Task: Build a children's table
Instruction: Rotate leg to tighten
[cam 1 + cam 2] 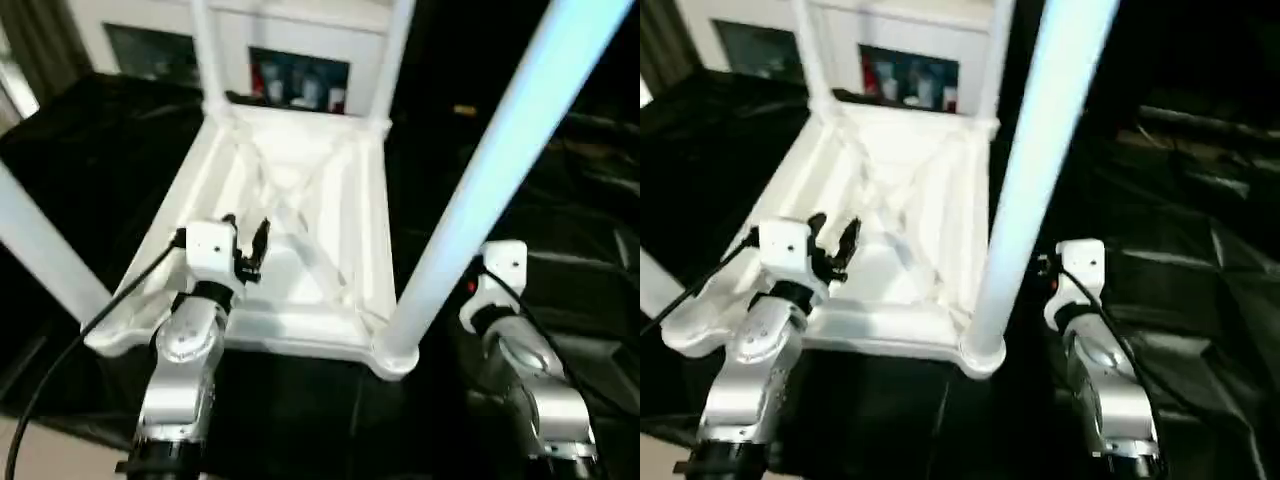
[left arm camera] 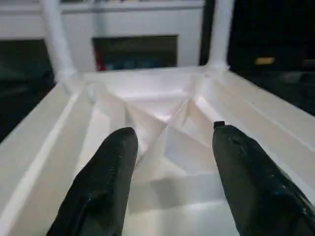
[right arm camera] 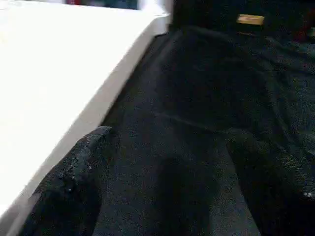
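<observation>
Currently the white plastic rectangular tabletop [image 1: 300, 230] lies upside down on the black-draped work table [image 1: 90, 150], ribbed underside facing up, with four long white tube legs standing in its rounded corner sockets: the near right leg [image 1: 480, 180], the near left leg [image 1: 40, 250], the far left leg [image 1: 207, 50] and the far right leg [image 1: 392, 55].

Left arm: the silver forearm [image 1: 185, 360] reaches forward from the near edge of the scene, and the left gripper [image 1: 245, 245] sits over the near part of the tabletop's underside, pointing toward the far side. In the left wrist view its two black fingers [image 2: 106, 182] stand well apart with nothing between them; whether they touch the ribbed surface below cannot be told.

Right arm: the silver forearm [image 1: 530, 380] extends forward on the right, outside the tabletop's right rim and just right of the near right leg. The right gripper [image 3: 167, 196] hangs over the black cloth beside the white rim [image 3: 74, 98]. Its dark fingers [image 3: 74, 182] are spread wide and hold nothing; one finger lies close to the rim.

Edges and room: the tabletop's near rim lies close to the near edge of the work table. Bare black cloth extends to the right of the tabletop and to its left. Between the four legs, the underside is open apart from its crossing diagonal ribs [image 2: 167, 128]. A white cabinet [image 1: 300, 30] stands beyond the far legs.
</observation>
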Controlling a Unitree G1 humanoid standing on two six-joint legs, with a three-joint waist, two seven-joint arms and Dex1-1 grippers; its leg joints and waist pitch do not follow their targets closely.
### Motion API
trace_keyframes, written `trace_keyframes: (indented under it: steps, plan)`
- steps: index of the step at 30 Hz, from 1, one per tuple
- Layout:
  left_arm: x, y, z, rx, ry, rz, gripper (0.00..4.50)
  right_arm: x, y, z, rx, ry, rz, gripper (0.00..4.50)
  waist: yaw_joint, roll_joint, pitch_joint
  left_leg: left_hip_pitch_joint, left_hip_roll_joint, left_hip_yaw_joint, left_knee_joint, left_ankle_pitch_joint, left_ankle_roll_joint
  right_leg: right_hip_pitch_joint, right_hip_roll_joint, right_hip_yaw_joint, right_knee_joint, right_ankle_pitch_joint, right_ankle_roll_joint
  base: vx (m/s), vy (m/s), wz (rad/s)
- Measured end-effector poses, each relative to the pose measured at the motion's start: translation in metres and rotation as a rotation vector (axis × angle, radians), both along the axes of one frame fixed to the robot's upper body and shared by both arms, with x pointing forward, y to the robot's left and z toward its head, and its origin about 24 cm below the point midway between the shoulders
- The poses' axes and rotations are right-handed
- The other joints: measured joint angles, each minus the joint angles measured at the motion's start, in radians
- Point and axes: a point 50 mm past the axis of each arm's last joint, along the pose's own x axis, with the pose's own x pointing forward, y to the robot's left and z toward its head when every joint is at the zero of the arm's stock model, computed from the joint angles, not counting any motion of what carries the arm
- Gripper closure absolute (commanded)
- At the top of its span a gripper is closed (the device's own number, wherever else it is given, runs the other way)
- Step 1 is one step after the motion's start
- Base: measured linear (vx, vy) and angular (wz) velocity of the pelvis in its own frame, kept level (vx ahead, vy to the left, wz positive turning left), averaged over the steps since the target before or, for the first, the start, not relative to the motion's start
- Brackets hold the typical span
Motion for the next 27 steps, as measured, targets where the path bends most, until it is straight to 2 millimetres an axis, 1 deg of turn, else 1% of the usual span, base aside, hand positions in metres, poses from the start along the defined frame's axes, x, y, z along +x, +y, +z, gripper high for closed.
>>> trace_keyframes:
  steps: [1,2,3,4,5,6,7,8,9,10,11,12,13,14,16,17,18,21,24,27]
  plan:
    - [0.0,-0.002,0.001,0.008,-0.006,-0.005,1.74,0.0,-0.002,0.0,0.003,-0.003,-0.012,0.66,-0.003,0.011,-0.003,-0.011,-0.023,-0.036,0.002,-0.009,0.005,0.004,0.0,-0.002,-0.006,0.006,0.006,-0.006,0.212,-0.4]
    - [0.0,0.001,0.003,0.031,-0.018,-0.004,1.74,0.0,-0.002,0.0,0.013,-0.003,-0.022,0.66,-0.024,0.021,-0.005,-0.011,-0.032,-0.049,-0.002,-0.016,-0.019,0.006,-0.006,-0.029,-0.011,0.013,-0.006,-0.007,0.196,-0.09]
    - [0.0,0.005,0.003,0.054,-0.019,0.003,1.74,0.0,0.002,-0.001,0.022,-0.003,-0.015,0.66,-0.039,0.021,-0.005,-0.012,-0.033,-0.048,-0.002,-0.015,-0.012,0.006,-0.015,-0.054,-0.009,0.011,-0.062,-0.007,0.196,-0.09]
    - [0.0,0.01,0.003,0.071,-0.019,0.012,1.74,0.0,0.007,-0.001,0.033,-0.002,-0.004,0.66,-0.05,0.026,-0.002,-0.012,-0.033,-0.048,-0.004,-0.014,-0.01,0.01,-0.024,-0.104,0.002,0.01,-0.087,-0.032,0.155,0.0]
    - [0.0,0.016,0.004,0.08,-0.02,0.029,1.74,0.0,0.009,-0.002,0.035,0.0,0.003,0.66,-0.057,0.036,-0.001,-0.01,-0.032,-0.051,-0.011,-0.01,-0.008,0.021,-0.027,-0.154,0.015,-0.006,-0.096,-0.044,0.093,0.01]
    - [0.0,0.02,0.005,0.084,-0.018,0.039,1.74,0.0,0.009,-0.001,0.035,-0.004,0.003,0.66,-0.059,0.039,-0.003,-0.01,-0.03,-0.054,-0.019,-0.001,-0.003,0.027,-0.024,-0.183,0.037,-0.016,-0.094,-0.044,0.093,0.01]
    - [0.0,0.022,0.007,0.09,-0.023,0.045,1.74,0.0,0.009,0.0,0.034,-0.008,0.001,0.66,-0.061,0.04,-0.005,-0.011,-0.03,-0.054,-0.032,0.013,0.002,0.032,-0.022,-0.204,0.061,-0.03,-0.092,-0.053,0.025,0.06]
    - [0.0,0.024,0.01,0.095,-0.034,0.048,1.74,0.001,0.008,0.001,0.032,-0.014,-0.005,0.66,-0.059,0.034,-0.01,-0.016,-0.03,-0.053,-0.045,0.027,0.005,0.037,-0.023,-0.215,0.065,-0.048,-0.091,0.0,0.0,0.0]
    - [0.0,0.024,0.012,0.095,-0.041,0.046,1.74,0.001,0.008,0.003,0.03,-0.02,-0.011,0.66,-0.058,0.03,-0.013,-0.024,-0.03,-0.052,-0.046,0.033,0.009,0.042,-0.029,-0.211,0.051,-0.061,-0.091,-0.079,-0.03,0.03]
    - [0.0,0.023,0.012,0.092,-0.041,0.043,1.74,0.002,0.006,0.003,0.027,-0.022,-0.015,0.66,-0.054,0.027,-0.015,-0.035,-0.03,-0.046,-0.043,0.036,0.012,0.05,-0.038,-0.21,0.028,-0.072,-0.061,-0.119,-0.063,-0.08]
    - [0.0,0.02,0.011,0.085,-0.035,0.036,1.74,0.0,0.002,0.001,0.019,-0.014,-0.027,0.66,-0.047,0.031,-0.013,-0.041,-0.029,-0.044,-0.048,0.047,0.022,0.042,-0.04,-0.217,0.031,-0.066,-0.059,-0.178,-0.111,-0.05]
    - [0.0,0.017,0.01,0.079,-0.03,0.026,1.74,-0.002,-0.002,-0.001,0.012,-0.004,-0.046,0.66,-0.036,0.029,-0.013,-0.039,-0.028,-0.039,-0.059,0.057,0.018,0.039,-0.042,-0.217,0.032,-0.063,-0.06,-0.132,-0.082,-0.04]
    - [-0.001,0.012,0.009,0.074,-0.028,0.011,1.74,-0.004,-0.007,-0.002,0.005,0.002,-0.062,0.66,-0.031,0.028,-0.011,-0.032,-0.026,-0.032,-0.07,0.064,0.009,0.038,-0.043,-0.217,0.031,-0.059,-0.062,-0.119,-0.088,0.03]
    - [-0.003,0.01,0.008,0.068,-0.023,0.003,1.74,-0.004,-0.012,-0.002,-0.003,0.0,-0.078,0.66,-0.028,0.028,-0.009,-0.023,-0.021,-0.023,-0.08,0.069,-0.002,0.04,-0.043,-0.217,0.029,-0.058,-0.061,-0.112,-0.058,-0.04]
    - [-0.006,0.011,0.007,0.063,-0.017,0.007,1.74,-0.004,-0.016,0.0,-0.015,-0.007,-0.082,0.66,-0.031,0.031,-0.007,-0.016,-0.014,-0.02,-0.083,0.073,-0.009,0.044,-0.042,-0.222,0.027,-0.057,-0.061,-0.108,-0.043,-0.05]
    - [-0.009,0.013,0.003,0.059,-0.006,0.012,1.74,-0.003,-0.018,0.001,-0.019,-0.011,-0.08,0.66,-0.039,0.033,-0.004,-0.01,-0.011,-0.019,-0.084,0.073,-0.01,0.049,-0.042,-0.226,0.023,-0.057,-0.061,-0.091,-0.004,-0.08]
    - [-0.011,0.014,0.001,0.059,0.004,0.016,1.74,-0.003,-0.019,0.001,-0.023,-0.012,-0.075,0.66,-0.043,0.033,-0.001,-0.007,-0.01,-0.02,-0.084,0.073,-0.01,0.052,-0.042,-0.229,0.021,-0.057,-0.061,-0.091,-0.004,-0.08]
    - [-0.013,0.015,-0.004,0.057,0.025,0.025,1.74,-0.003,-0.022,0.003,-0.037,-0.015,-0.061,0.66,-0.048,0.035,0.004,-0.007,-0.007,-0.023,-0.086,0.073,-0.01,0.055,-0.044,-0.239,0.008,-0.057,-0.06,-0.065,0.019,-0.09]
    - [-0.014,0.015,-0.004,0.057,0.029,0.027,1.74,-0.003,-0.024,0.004,-0.047,-0.015,-0.044,0.66,-0.048,0.033,0.005,-0.008,-0.007,-0.023,-0.089,0.074,-0.012,0.054,-0.044,-0.239,0.001,-0.057,-0.061,0.0,0.0,0.0]
    - [-0.014,0.015,-0.004,0.044,0.031,0.023,1.74,-0.007,-0.021,0.001,-0.047,0.0,-0.026,0.66,-0.048,0.033,0.005,-0.006,-0.007,-0.016,-0.089,0.075,-0.012,0.053,-0.046,-0.236,0.001,-0.053,-0.066,0.0,0.0,0.0]
